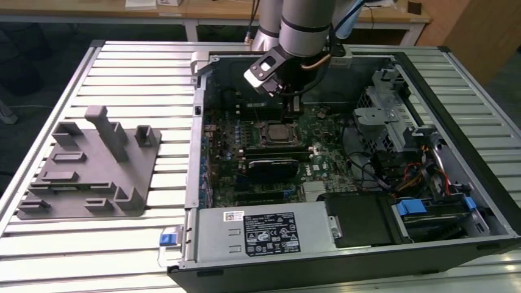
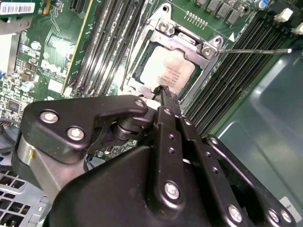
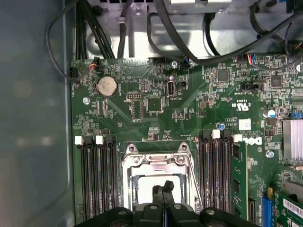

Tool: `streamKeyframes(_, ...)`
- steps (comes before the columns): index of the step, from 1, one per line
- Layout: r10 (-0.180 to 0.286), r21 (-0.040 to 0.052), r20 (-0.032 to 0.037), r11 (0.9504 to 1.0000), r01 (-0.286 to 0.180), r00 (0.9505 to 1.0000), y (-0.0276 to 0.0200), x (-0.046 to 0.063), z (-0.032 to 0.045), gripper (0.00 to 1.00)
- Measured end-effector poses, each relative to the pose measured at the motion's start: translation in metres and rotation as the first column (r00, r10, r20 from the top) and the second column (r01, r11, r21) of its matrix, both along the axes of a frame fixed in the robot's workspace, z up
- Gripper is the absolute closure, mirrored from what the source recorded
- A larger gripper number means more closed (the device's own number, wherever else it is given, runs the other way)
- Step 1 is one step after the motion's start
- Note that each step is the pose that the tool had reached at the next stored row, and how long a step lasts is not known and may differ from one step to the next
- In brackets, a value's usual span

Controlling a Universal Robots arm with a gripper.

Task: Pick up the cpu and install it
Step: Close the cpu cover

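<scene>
Reaching down into the open computer case (image 1: 326, 274) in the exterior view, the arm (image 1: 305, 24) places its claw (image 1: 294, 110) just above the motherboard. The cpu (image 1: 279, 130) lies flat in its socket directly below the tip. A grey fixture tray (image 1: 82, 171) sits on the slatted tabletop (image 1: 122, 244), well apart toward the exterior view's left.

In the second wrist view, the claw (image 2: 163, 90) has its fingers pressed together with nothing between them. Its tip is over one edge of the cpu (image 2: 165, 71); contact cannot be confirmed. The cpu is seated inside the metal socket frame (image 2: 189, 45). A thin lever (image 2: 251, 50) juts out beside it, over the memory slots (image 2: 236, 75).

In the first wrist view, the closed claw (image 3: 164, 185) overlaps the cpu (image 3: 144, 189), which is framed by the socket frame (image 3: 156, 158).
</scene>
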State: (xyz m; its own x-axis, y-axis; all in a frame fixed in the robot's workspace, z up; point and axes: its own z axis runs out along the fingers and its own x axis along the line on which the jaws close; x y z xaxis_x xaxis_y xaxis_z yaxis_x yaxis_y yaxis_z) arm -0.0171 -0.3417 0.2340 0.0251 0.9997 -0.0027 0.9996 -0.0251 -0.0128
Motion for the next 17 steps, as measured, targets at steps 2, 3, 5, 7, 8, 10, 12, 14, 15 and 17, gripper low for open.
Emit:
streamKeyframes(2, 0.000, 0.0001, 0.0000, 1.0000, 0.000, 1.0000, 0.0000, -0.0001, 0.0000, 0.89)
streamKeyframes(3, 0.000, 0.0001, 0.0000, 1.0000, 0.000, 1.0000, 0.0000, -0.0001, 0.0000, 0.89)
streamKeyframes(5, 0.003, 0.0001, 0.0000, 1.0000, -0.003, 1.0000, 0.0000, -0.0002, 0.0000, 0.89)
streamKeyframes(7, 0.018, 0.0001, 0.0000, 0.9998, -0.018, 0.9998, 0.0000, -0.0002, -0.0001, 0.89)
streamKeyframes(8, 0.029, 0.0001, 0.0000, 0.9996, -0.029, 0.9996, 0.0000, -0.0002, -0.0001, 0.89)
streamKeyframes(10, 0.060, 0.0001, 0.0000, 0.9982, -0.060, 0.9982, 0.0000, -0.0002, -0.0001, 0.89)
streamKeyframes(12, 0.096, 0.0001, 0.0001, 0.9954, -0.096, 0.9954, 0.0000, -0.0002, -0.0002, 0.89)
streamKeyframes(14, 0.133, 0.0001, 0.0001, 0.9911, -0.133, 0.9911, 0.0000, -0.0002, -0.0002, 0.89)
streamKeyframes(15, 0.150, 0.0001, 0.0001, 0.9887, -0.150, 0.9887, 0.0000, -0.0002, -0.0002, 0.89)
streamKeyframes(17, 0.182, 0.0002, 0.0001, 0.9833, -0.182, 0.9833, 0.0000, -0.0002, -0.0002, 0.89)
